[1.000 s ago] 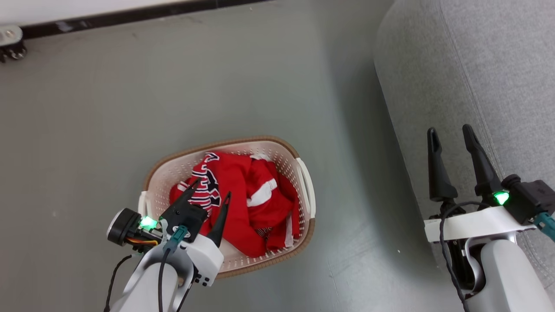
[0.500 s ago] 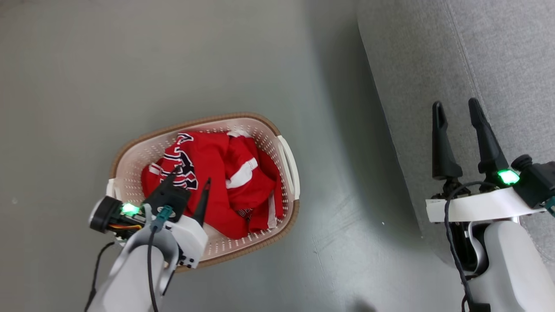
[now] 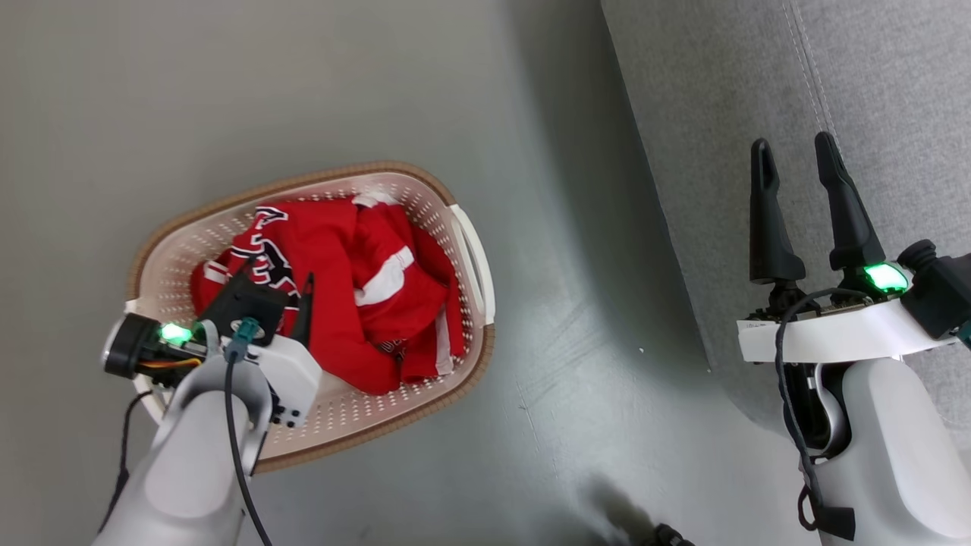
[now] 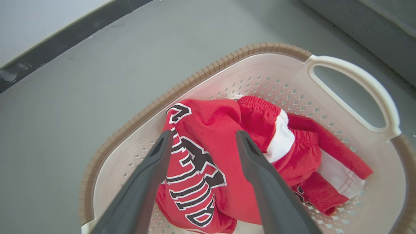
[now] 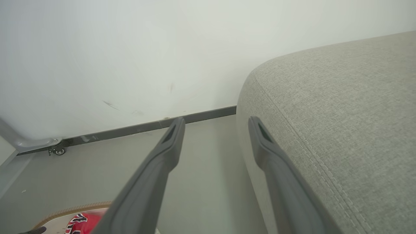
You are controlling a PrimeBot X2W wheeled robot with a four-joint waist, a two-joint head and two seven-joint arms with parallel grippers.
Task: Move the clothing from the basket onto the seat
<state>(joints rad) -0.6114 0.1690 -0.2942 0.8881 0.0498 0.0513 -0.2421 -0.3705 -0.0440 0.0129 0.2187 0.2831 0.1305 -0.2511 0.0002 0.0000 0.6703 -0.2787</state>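
The clothing (image 3: 341,303) was found bunched in the basket (image 3: 356,421) at the centre left of the head view. A jersey (image 4: 201,182) with lettering lay to the left in the left wrist view, and shorts (image 4: 286,139) with a white stripe lay to the right, the two partly overlapped. Both were judged light, limp and likely to drag or snag. A raised fold of the jersey was thought the best hold, though the shorts might be lifted along with it.

The left gripper (image 4: 204,133) was poised over the jersey, its jaws moderately wide and empty. The right gripper (image 3: 791,142) was held at the right of the head view over the seat (image 3: 721,91), its jaws parted with nothing between them.

Bare floor (image 3: 576,265) separated basket and seat. The basket's wall and handle (image 3: 474,250) were judged the only obstacles.
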